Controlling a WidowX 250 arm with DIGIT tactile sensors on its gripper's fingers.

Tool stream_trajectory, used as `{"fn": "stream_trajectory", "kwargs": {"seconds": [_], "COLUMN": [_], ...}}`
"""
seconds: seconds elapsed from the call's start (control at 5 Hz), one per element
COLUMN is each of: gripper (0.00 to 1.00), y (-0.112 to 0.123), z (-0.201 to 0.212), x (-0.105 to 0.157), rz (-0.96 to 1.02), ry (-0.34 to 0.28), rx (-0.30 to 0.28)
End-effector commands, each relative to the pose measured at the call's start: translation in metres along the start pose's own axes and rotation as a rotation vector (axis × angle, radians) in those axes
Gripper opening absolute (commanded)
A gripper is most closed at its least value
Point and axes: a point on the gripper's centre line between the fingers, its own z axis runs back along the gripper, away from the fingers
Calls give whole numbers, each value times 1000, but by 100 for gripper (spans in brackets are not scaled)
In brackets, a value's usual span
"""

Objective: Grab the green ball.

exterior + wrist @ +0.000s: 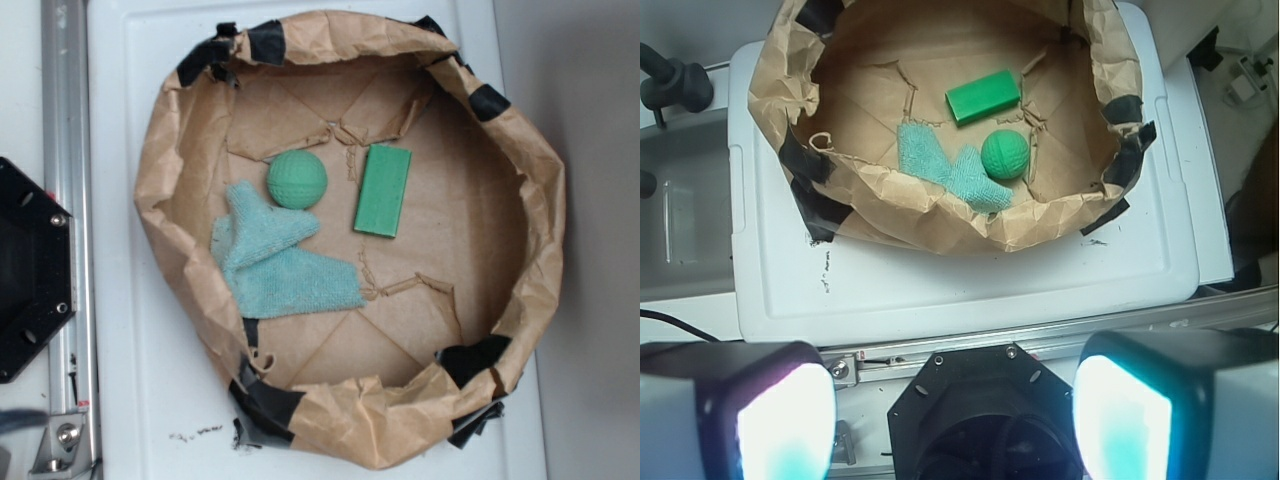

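So here's what we've got. Everything sits inside a crumpled brown paper nest (535,200) with black tape patches around its rim, sat on a white counter (130,400). Our guess is the raised paper wall is there to corral things, which makes sense for a ball that would otherwise roll off.

The green ball (297,179) rests on the paper floor toward the upper left of the nest in the exterior view, touching or at least right up against the tip of the teal cloth (275,255), which lies bunched just below it. We'd say the cloth is half-chocking it in place. The flat green block (383,190) lies just beside the ball on the other side, with a small gap between them, so there's a lookalike close by.

The arm itself isn't over the nest at all. From the wrist view we're looking down from high up and well back, above the black base plate (985,420), with the gripper (955,415) far from the ball (1005,154). The two fingers (785,420) show at the bottom corners, spread wide apart with nothing between them. We reckon the reach hasn't begun: it needs to travel forward over the near paper wall, then drop on the ball.
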Motion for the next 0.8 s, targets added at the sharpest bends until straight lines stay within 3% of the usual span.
{"fn": "stream_trajectory", "kwargs": {"seconds": [0.0,0.2,0.4,0.6], "gripper": [100,100,100,100], "y": [0,8,8,17], "z": [0,-38,-63,-97], "x": [0,42,76,96], "rz": [0,244,369,473], "ry": [0,1,-33,-40], "rx": [0,63,66,113]}}
